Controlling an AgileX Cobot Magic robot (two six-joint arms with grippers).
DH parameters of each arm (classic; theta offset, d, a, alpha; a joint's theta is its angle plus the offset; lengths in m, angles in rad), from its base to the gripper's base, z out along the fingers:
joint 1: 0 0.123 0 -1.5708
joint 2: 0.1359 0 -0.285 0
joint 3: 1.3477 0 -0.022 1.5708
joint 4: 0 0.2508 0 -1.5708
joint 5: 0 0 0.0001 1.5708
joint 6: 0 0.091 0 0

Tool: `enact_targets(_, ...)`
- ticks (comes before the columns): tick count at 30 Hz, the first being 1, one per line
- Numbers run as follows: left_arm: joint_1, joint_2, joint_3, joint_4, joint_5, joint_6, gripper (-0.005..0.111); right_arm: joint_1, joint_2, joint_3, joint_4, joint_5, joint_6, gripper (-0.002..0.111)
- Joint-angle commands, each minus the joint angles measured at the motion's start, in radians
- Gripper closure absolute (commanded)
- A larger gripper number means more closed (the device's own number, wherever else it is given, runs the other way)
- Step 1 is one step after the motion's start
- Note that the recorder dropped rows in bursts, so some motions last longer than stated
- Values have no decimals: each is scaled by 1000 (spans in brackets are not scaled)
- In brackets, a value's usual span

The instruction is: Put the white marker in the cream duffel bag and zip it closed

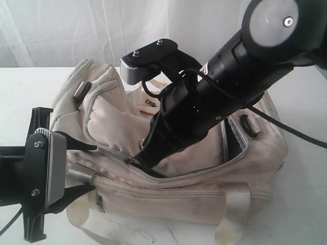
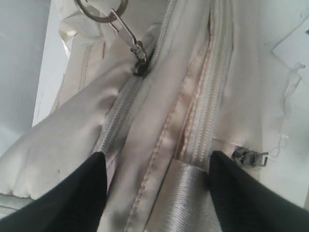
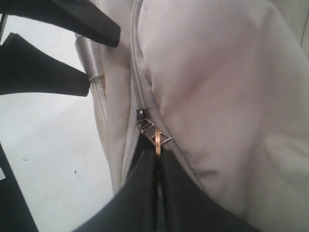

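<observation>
The cream duffel bag lies on the white table with its top zipper partly open; the dark inside shows at its right end. My right gripper reaches down over the bag and is shut on the zipper pull ring, the ring pinched between its fingertips. That ring and its slider also show ahead of my left gripper. My left gripper is part open around a ridge of bag fabric and grey webbing at the bag's left end. The white marker is out of view.
The table extends around the bag, with a white curtain behind. Small black clips sit on the bag's ends. A second zipper pull lies on the side pocket seam. A webbing handle hangs down the front.
</observation>
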State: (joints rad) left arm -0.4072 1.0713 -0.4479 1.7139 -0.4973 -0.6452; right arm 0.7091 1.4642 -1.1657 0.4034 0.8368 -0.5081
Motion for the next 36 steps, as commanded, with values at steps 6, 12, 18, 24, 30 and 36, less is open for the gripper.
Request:
enact_targets(6, -6, 72, -68, -15, 20, 44, 42, -2, -6, 4, 10, -10, -10, 108)
enact_targets(12, -6, 129, -127, -23, 20, 48, 49, -2, -6, 4, 12, -12, -10, 108)
enact_targets(18, -15, 164, -134, -23, 27, 67, 92, -2, -6, 4, 12, -14, -10, 108)
enact_targets(24, -15, 162, -134, -39, 101, 72, 107, -2, -6, 4, 3, 38, -10, 108)
enact_targets(30, -15, 162, -134, -70, 157, 70, 107, -2, -22, 4, -65, 106, 14, 108)
enact_targets(36, -15, 162, -134, -70, 162, 60, 107, -12, -77, 4, -226, 143, 113, 108)
